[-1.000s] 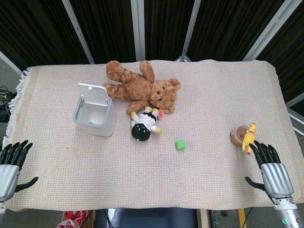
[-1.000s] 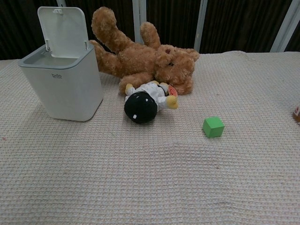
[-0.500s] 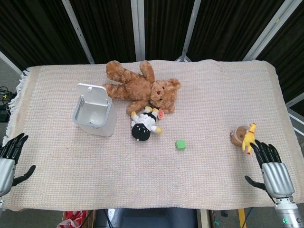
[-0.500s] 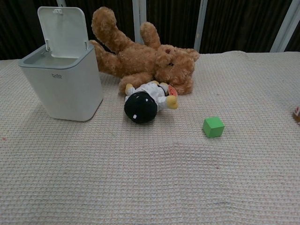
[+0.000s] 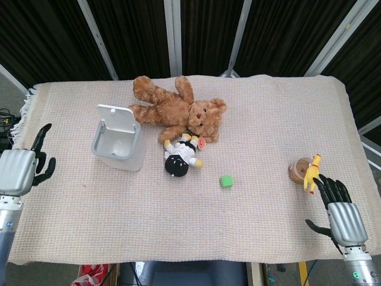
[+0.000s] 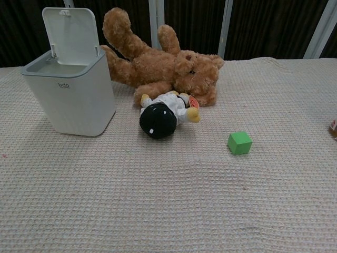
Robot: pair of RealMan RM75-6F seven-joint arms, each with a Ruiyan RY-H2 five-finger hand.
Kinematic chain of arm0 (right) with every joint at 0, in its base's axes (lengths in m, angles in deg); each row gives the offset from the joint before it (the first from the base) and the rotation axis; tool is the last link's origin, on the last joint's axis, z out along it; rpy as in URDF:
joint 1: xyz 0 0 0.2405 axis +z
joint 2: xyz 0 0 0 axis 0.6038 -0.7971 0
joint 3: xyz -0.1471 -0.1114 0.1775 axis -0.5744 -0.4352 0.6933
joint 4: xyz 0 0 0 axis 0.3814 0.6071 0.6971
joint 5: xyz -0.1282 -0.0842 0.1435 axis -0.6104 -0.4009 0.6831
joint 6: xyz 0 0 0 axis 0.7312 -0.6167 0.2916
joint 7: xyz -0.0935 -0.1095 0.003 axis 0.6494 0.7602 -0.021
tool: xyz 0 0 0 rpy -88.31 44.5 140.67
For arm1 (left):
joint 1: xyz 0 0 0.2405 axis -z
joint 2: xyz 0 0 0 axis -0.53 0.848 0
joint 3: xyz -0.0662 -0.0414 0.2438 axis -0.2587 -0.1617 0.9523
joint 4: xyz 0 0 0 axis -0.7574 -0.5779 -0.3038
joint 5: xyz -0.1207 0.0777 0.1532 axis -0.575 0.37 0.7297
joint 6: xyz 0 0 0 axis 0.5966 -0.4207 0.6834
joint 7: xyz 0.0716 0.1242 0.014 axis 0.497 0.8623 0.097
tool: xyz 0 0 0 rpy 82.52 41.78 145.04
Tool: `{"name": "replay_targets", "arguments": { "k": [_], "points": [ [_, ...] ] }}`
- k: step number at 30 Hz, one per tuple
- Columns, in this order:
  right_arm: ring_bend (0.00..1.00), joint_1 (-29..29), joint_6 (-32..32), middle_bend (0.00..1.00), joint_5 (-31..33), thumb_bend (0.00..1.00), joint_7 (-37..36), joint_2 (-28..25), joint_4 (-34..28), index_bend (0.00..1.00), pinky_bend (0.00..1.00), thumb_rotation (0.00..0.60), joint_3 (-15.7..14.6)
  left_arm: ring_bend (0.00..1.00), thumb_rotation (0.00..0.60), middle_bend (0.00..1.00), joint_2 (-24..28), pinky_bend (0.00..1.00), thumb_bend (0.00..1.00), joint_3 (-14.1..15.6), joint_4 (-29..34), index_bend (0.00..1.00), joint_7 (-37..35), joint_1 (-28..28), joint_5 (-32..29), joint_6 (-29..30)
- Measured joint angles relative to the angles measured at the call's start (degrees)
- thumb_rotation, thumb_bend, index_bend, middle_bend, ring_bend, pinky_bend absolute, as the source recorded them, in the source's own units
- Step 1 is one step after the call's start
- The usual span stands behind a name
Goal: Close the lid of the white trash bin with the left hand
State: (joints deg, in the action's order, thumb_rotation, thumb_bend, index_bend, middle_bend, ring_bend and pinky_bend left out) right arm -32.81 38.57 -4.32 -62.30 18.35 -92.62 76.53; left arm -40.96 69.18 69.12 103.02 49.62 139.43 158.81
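The white trash bin [image 5: 119,146] [image 6: 71,97] stands on the left part of the table, its lid [image 5: 117,115] [image 6: 70,34] swung up and back on the far side, the inside bare. My left hand [image 5: 22,167] hovers over the table's left edge, well to the left of the bin, fingers apart and holding nothing. My right hand [image 5: 341,210] lies at the front right corner, fingers spread and empty. Neither hand shows in the chest view.
A brown teddy bear [image 5: 177,111] [image 6: 160,66] lies just right of and behind the bin. A small black-and-white doll [image 5: 181,156] [image 6: 161,115] rests in front of it. A green cube [image 5: 226,181] [image 6: 239,142] sits mid-table; a yellow rubber chicken [image 5: 311,171] and a brown toy [image 5: 298,170] lie near my right hand.
My left hand has risen from the front left corner and moved forward along the left edge, toward the bin's level. The right hand and the lid have stayed put.
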Motion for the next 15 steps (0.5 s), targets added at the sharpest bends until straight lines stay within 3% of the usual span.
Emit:
{"name": "replay_targets", "arguments": {
  "k": [8,15],
  "points": [
    [0.0,0.4,-0.8,0.0,0.6,0.19,-1.7,-0.1,-0.1,0.0,0.0,0.6,0.3,0.92,0.6,0.98,1.2,0.94,0.53,-6.4,1.4,0.0,7.8,11.8,-19.4,-11.1],
    [0.0,0.5,-1.1,0.0,0.7,0.19,-2.7,-0.4,-0.3,0.0,0.0,0.6,0.2,0.93,0.6,0.99,1.0,0.95,0.55,-8.7,0.4,0.07,16.1,22.3,-35.4,-17.4]
  ]
}}
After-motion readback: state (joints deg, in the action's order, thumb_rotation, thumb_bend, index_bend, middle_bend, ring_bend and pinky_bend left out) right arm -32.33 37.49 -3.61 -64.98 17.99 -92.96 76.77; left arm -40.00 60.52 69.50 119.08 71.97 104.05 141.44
